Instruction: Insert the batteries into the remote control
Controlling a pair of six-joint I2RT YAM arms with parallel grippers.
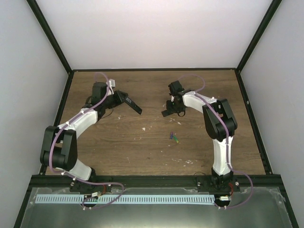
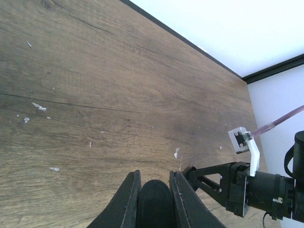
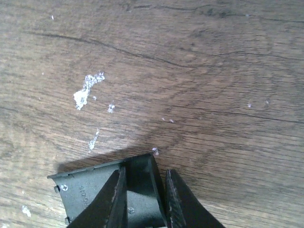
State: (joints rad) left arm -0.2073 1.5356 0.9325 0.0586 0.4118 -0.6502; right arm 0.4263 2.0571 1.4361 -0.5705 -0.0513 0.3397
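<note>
Over the counter [image 1: 118,142], left tool [image 2: 154,176] clamps the remote control [image 1: 134,106], right tool [image 3: 145,171] pinches a dark panel [image 3: 90,187] (likely its cover, kept off), batteries [image 1: 173,137] lying loose nearby.

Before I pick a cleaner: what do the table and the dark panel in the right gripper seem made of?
The table: wood or wood-look laminate, matte; grain lines show. The dark panel: probably moulded plastic, dull sheen; raised lettering and a small screw.

Matt wood-grain worktop [image 1: 142,142], dull plastics.
The worktop is showing smooth brown grain flecked with chalky pale specks [image 3: 85,92]; the remote [image 1: 132,103] and fingers [image 3: 111,204] are looking matt black plastic, the panel [image 3: 80,183] dull grey.
</note>
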